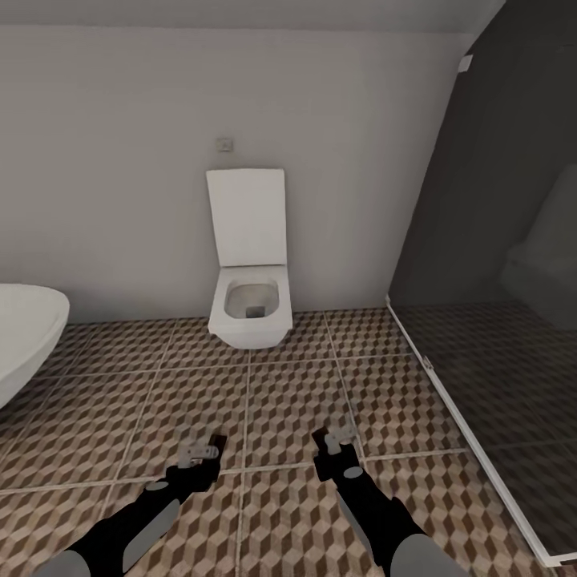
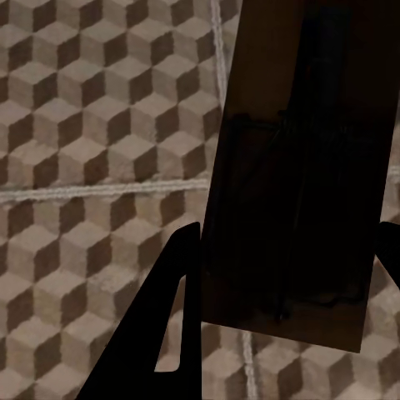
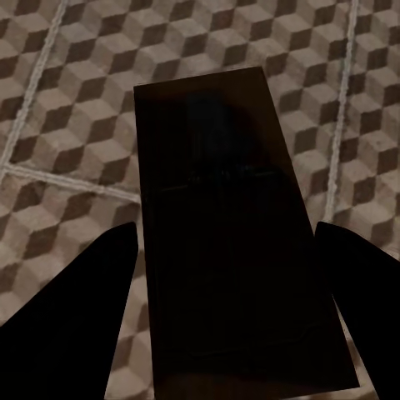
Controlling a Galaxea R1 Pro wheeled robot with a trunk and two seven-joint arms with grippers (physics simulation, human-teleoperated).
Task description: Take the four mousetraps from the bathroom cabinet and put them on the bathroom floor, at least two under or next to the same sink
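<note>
Each arm carries 1 mousetrap low over the bathroom floor [image 1: 264, 401], presumably for setting down. The left claw [image 1: 204, 450] is closed on a mousetrap [image 2: 296, 175], which appears in the left wrist view as a dark flat board between the 2 fingers [image 2: 162, 325], with faint wire parts on it. The right claw [image 1: 335, 443] grips a second mousetrap [image 3: 237, 233] the same way, a shadowed board over the cube-patterned tiles.

Ahead stands a white toilet [image 1: 250, 296] with its lid up against the grey wall [image 1: 120, 160]. A white rounded basin edge [image 1: 24, 336] intrudes on the left; whether it is the sink cannot be told. A dark glass shower screen [image 1: 497, 320] closes off the right. Between these, the tiles in front of both claws are open, so lowering looks unobstructed.
</note>
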